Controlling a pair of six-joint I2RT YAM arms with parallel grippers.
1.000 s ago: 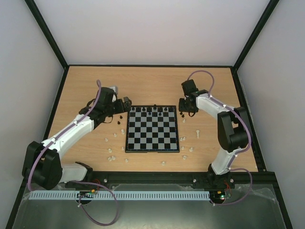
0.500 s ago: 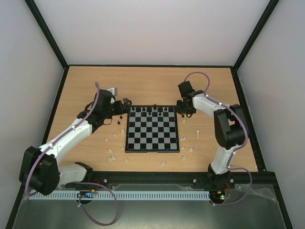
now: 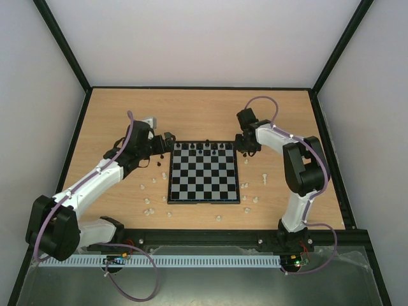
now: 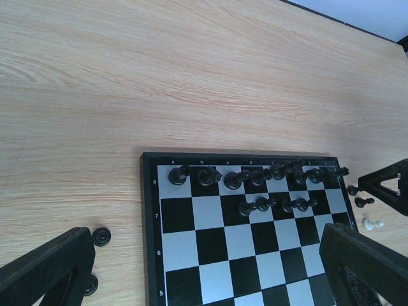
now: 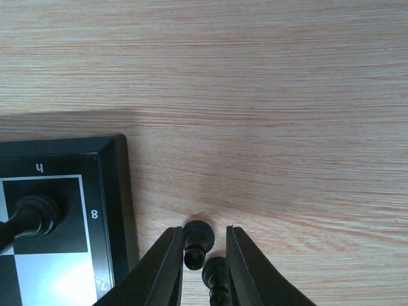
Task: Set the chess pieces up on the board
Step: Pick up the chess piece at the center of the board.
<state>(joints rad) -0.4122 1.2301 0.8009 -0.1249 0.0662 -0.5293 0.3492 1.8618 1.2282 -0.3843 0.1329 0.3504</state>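
From above, we saw the small square chessboard (image 3: 204,185) of black and pale checks with a black border lying mid-way across the light wooden table (image 3: 191,111); tiny black chess pieces (image 3: 201,148) stood along its two far rows; tiny cream-white chess pieces (image 3: 148,201) lay scattered on the table to the left, right and near side of it. The left gripper (image 3: 167,141) hung just off the far left corner of the chessboard; the right gripper (image 3: 246,148) sat low beside the far right corner.

In the left wrist view, the left gripper (image 4: 204,236) was spread wide, its black fingers (image 4: 44,274) in the lower corners with the chessboard (image 4: 255,236) showing between them; black chess pieces (image 4: 178,173) lined the row marked 8, and a few more stood on row 7 toward the right; two loose black ones (image 4: 101,236) lay on the table left of the border; past the right edge we made out two black pieces and a cream-white one (image 4: 373,224).

In the right wrist view, the right gripper (image 5: 203,233) had its fingers (image 5: 164,271) drawn close together around two standing black chess pieces (image 5: 194,256) on the table just beside the corner of the chessboard (image 5: 118,191); we could not tell whether it pinched them; another black piece stood on the dark corner square.
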